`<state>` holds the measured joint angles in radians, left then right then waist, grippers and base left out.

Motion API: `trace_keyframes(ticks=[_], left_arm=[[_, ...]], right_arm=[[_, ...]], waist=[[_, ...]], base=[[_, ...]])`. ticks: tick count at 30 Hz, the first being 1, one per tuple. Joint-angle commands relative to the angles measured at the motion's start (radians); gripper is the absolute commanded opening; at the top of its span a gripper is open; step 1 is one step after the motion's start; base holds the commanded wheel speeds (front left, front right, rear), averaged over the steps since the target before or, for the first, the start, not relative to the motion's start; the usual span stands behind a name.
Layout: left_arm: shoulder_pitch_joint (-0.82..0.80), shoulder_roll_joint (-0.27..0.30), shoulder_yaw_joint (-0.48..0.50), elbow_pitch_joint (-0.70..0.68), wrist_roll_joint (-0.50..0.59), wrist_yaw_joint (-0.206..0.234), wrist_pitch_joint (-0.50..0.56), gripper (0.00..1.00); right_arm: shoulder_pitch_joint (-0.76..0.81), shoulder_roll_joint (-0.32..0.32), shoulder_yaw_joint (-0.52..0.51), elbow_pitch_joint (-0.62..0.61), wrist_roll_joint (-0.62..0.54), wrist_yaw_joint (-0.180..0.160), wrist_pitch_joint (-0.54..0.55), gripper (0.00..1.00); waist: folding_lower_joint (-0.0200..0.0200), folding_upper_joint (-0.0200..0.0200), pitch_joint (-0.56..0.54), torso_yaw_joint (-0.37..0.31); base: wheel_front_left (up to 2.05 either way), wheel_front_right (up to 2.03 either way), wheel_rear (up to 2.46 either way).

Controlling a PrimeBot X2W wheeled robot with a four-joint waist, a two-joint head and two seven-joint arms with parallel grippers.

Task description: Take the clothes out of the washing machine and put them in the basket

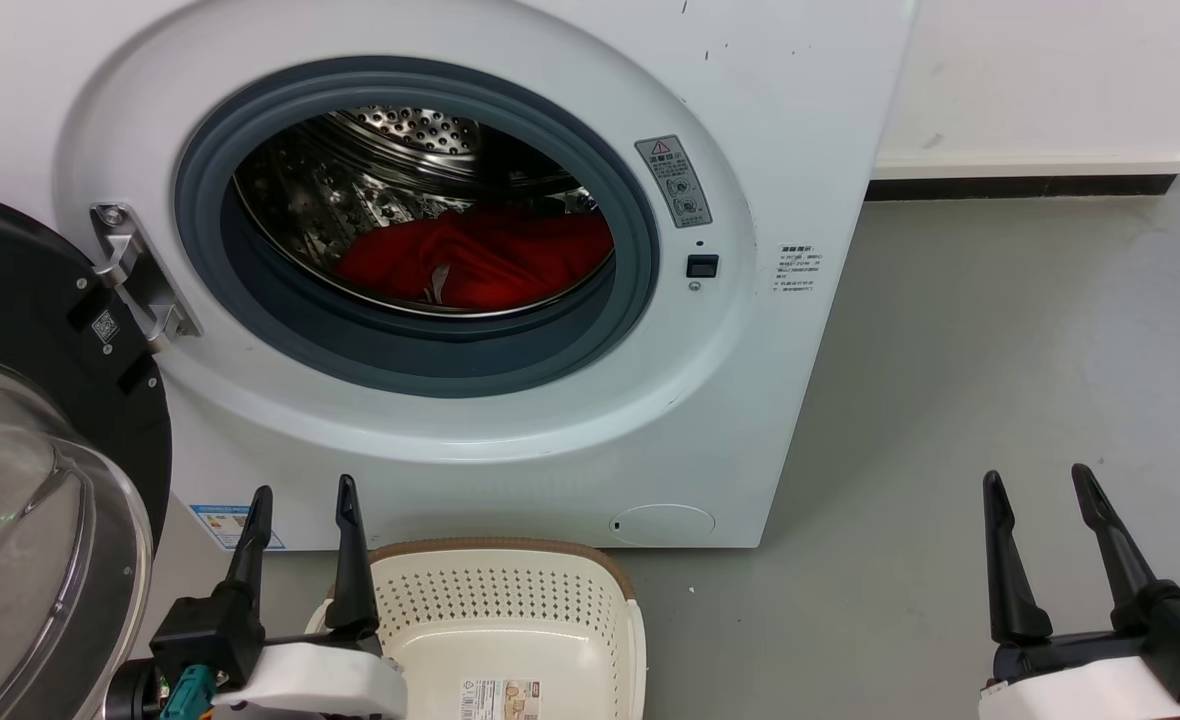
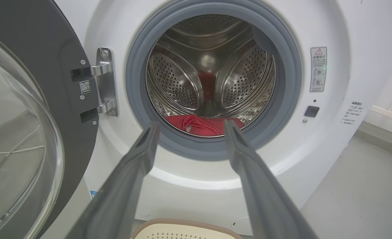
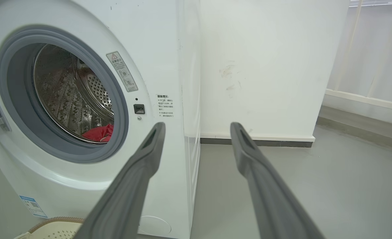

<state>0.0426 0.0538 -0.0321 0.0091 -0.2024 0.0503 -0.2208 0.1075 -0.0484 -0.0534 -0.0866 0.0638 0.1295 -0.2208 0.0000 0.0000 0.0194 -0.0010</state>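
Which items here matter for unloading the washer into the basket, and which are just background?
Job: clothes, inside the washer; open door; basket; left tool and right tool, both open.
Background: warning sticker; baseboard; floor.

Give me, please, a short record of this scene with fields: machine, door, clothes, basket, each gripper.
washing machine: white front-loader
door: swung open on the left
clothes: red, lying low in the drum
basket: on the floor before the machine, no clothes seen inside
left gripper: open, empty, by the basket's left edge
right gripper: open, empty, over the floor
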Motion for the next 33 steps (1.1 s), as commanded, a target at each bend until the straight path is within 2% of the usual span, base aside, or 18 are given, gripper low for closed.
trace_keyframes(ticks=[1,22,33], left_arm=[[0.007,0.0,-0.001,-0.001,0.021,-0.004,-0.007,1.0],[0.025,-0.004,-0.002,0.017,0.143,-0.011,-0.046,1.0],[0.025,-0.004,-0.001,0.022,0.131,-0.008,-0.045,1.0]], right_arm=[[0.01,-0.003,0.001,-0.011,-0.022,0.002,-0.008,1.0],[0.039,-0.003,-0.002,-0.043,-0.15,0.001,-0.046,1.0],[0.039,-0.003,-0.011,-0.026,-0.117,0.001,-0.045,1.0]], waist=[[0.0,0.0,0.0,0.0],[0.0,0.0,-0.002,0.002],[0.0,0.0,0.001,0.003]], base=[[0.0,0.0,0.0],[0.0,0.0,0.0],[0.0,0.0,0.0]])
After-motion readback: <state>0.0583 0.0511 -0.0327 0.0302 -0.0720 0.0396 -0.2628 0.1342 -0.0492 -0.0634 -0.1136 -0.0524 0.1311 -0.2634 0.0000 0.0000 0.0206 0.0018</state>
